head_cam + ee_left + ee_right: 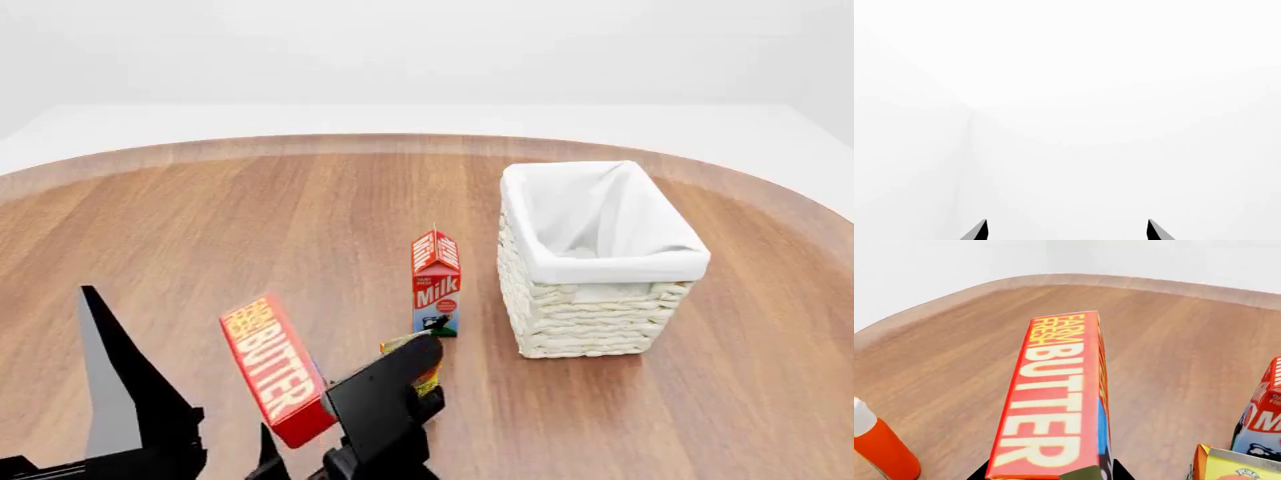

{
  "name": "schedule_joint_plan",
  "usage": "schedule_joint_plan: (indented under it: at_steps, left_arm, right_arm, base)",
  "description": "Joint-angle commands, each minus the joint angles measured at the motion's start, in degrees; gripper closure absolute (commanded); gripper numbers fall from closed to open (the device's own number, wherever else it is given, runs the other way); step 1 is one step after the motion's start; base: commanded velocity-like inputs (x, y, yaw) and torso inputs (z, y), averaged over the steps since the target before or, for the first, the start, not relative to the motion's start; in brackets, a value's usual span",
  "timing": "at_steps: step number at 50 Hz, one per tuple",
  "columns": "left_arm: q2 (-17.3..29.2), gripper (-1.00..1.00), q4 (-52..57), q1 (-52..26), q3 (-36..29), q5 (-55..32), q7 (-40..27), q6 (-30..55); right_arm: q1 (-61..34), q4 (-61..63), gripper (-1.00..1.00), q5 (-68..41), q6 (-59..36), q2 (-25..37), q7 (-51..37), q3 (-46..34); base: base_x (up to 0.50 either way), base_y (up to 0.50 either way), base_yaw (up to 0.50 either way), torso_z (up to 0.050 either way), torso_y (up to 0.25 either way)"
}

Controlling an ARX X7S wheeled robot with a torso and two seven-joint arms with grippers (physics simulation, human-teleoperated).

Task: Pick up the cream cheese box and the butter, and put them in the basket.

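Above the wooden table (pixel 267 210), my right pincer (pixel 296 440) clamps the butter (pixel 276 368) at its lower end, the box lifted and tilted. My left pincer (pixel 1067 231) faces a blank white wall, jaws spread wide, holding nothing. Right of the milk carton (pixel 435 283), the basket (pixel 594 310) stands well apart from the butter.
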State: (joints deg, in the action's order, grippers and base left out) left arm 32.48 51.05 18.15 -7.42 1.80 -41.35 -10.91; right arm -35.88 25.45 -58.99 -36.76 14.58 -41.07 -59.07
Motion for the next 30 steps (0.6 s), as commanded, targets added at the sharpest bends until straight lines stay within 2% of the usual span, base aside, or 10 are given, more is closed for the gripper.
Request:
schedule_joint_plan:
  at_steps: [1, 15, 30]
  left_arm:
    - [-0.9, -1.0, 0.2, 0.4, 1.4, 1.1, 0.8, -1.4]
    - [-1.0, -1.0, 0.3, 0.3, 1.1, 1.6, 0.9, -1.3]
    - [-1.2, -1.0, 0.0, 0.1, 0.6, 2.0, 1.1, -1.3]
  right_arm:
    - [-3.8, 7.6, 1.0, 0.7, -1.7, -0.4, -2.5, 4.4]
    - [-13.2, 16.7, 1.0, -8.8, -8.3, 1.6, -11.4, 9.6]
    - [-21.0, 18.0, 1.0, -14.3, -10.8, 3.3, -14.4, 13.3]
  base:
    - [0.0, 0.0, 0.0, 0.0, 0.0]
    - [0.0, 0.0, 0.0, 0.0, 0.001]
    - [0.0, 0.0, 0.0, 0.001, 0.001]
